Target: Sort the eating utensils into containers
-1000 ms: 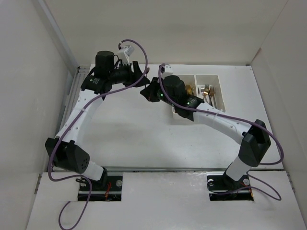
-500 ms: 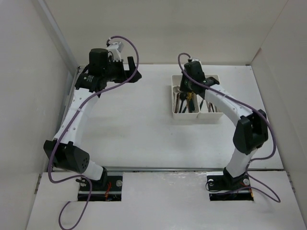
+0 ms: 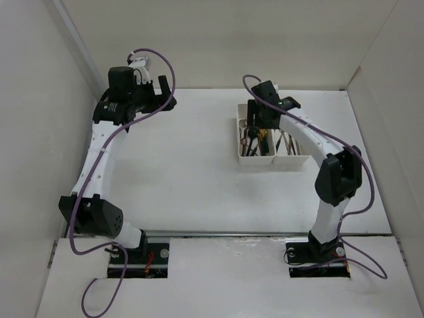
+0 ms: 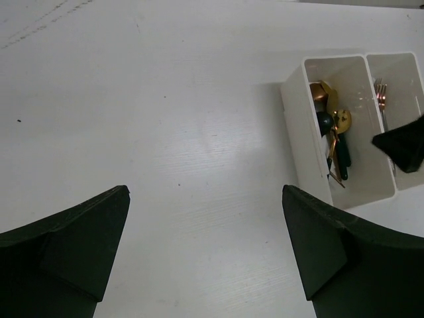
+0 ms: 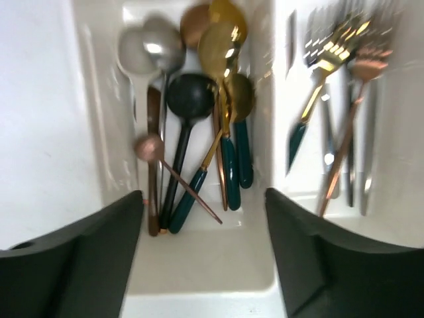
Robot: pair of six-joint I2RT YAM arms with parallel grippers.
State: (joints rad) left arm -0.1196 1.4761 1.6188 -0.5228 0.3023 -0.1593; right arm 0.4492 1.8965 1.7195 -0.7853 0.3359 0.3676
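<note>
Two joined white containers (image 3: 239, 140) stand right of the table's middle. In the right wrist view the left container (image 5: 106, 132) holds several spoons (image 5: 192, 99), gold, silver, black and teal-handled. A small copper spoon (image 5: 177, 177) lies slanted across them. The right container (image 5: 404, 152) holds several forks (image 5: 344, 59), gold, copper and silver. My right gripper (image 5: 204, 199) hangs open well above the spoon container, with nothing between its fingers. My left gripper (image 3: 163, 91) is open and empty at the far left. In its wrist view, the left gripper (image 4: 205, 192) has only bare table between the fingers.
White walls close in the table on the left, back and right. The left wrist view shows the containers (image 4: 297, 126) at the upper right, with one right gripper finger (image 4: 404, 142) over them. The right arm's cable (image 3: 311, 129) arcs over the bins.
The right arm swung from the table's middle to over the spoon container and opened its jaws. The left arm drew back toward the far left corner, its jaws opening wider.
</note>
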